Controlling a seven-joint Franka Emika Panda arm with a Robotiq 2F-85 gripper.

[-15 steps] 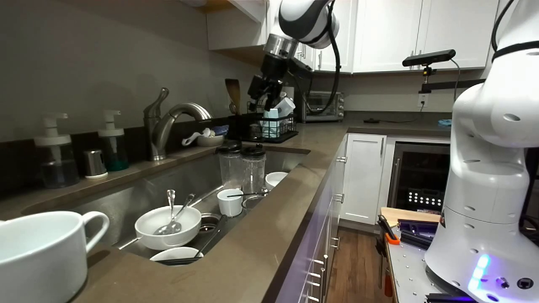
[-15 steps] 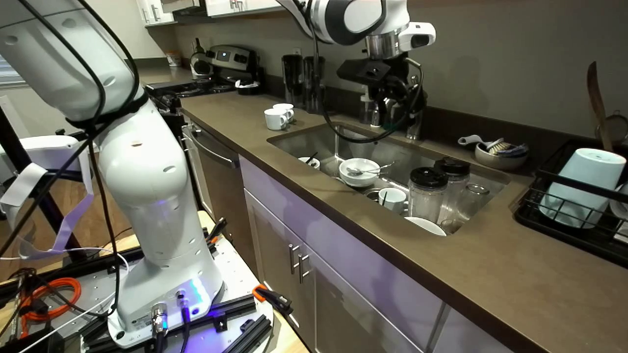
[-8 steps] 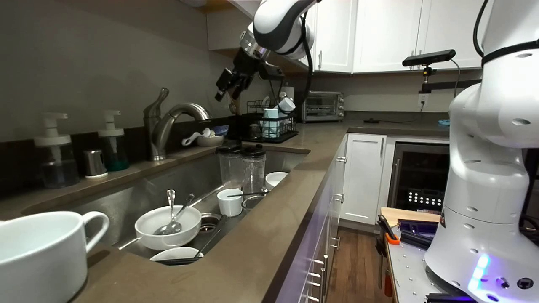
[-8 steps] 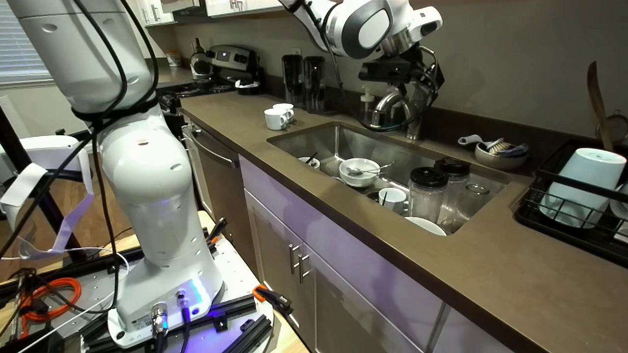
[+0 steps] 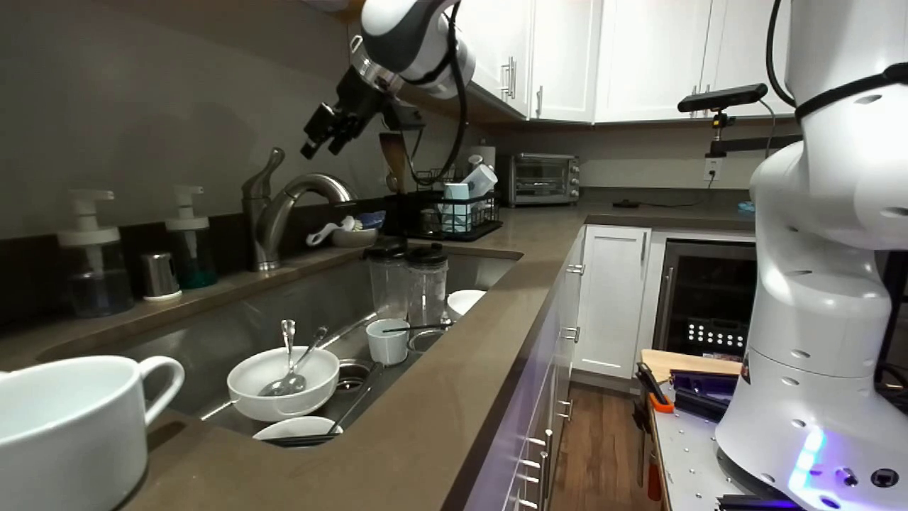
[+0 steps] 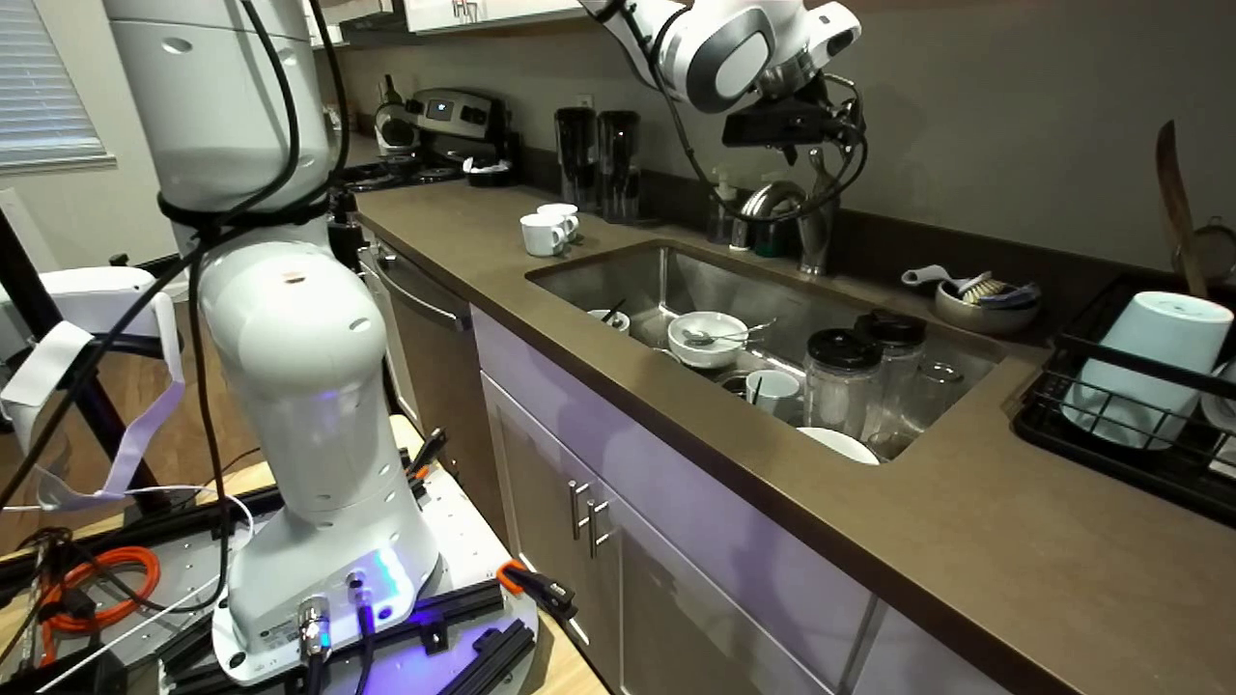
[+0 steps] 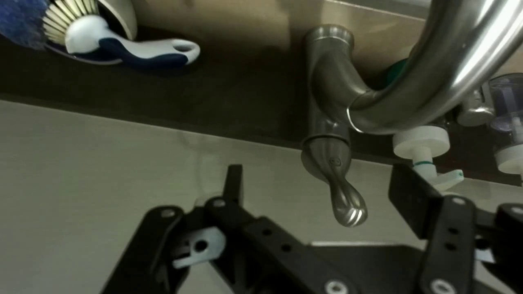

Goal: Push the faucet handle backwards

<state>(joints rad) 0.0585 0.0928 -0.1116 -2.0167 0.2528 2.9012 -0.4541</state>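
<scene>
Grey wall (image 5: 184, 92): in an exterior view, behind our pincer (image 5: 321, 150), which has just swung nearer the faucet handle (image 5: 264, 174), ahead of it and apart.
Spout (image 6: 770, 197): in an exterior view, below our pincer, which mostly hid it a second ago.
Pincer: in the wrist view, spread wide, holding nothing, faucet handle ahead between its sides; we judge the push lined up, not begun.

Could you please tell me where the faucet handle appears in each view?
In an exterior view: faucet handle, upper left of centre.
In an exterior view: faucet handle, upper right of centre.
In the wrist view: faucet handle, lower right of centre.
Shared landmark: the spout, in all three views.
</scene>
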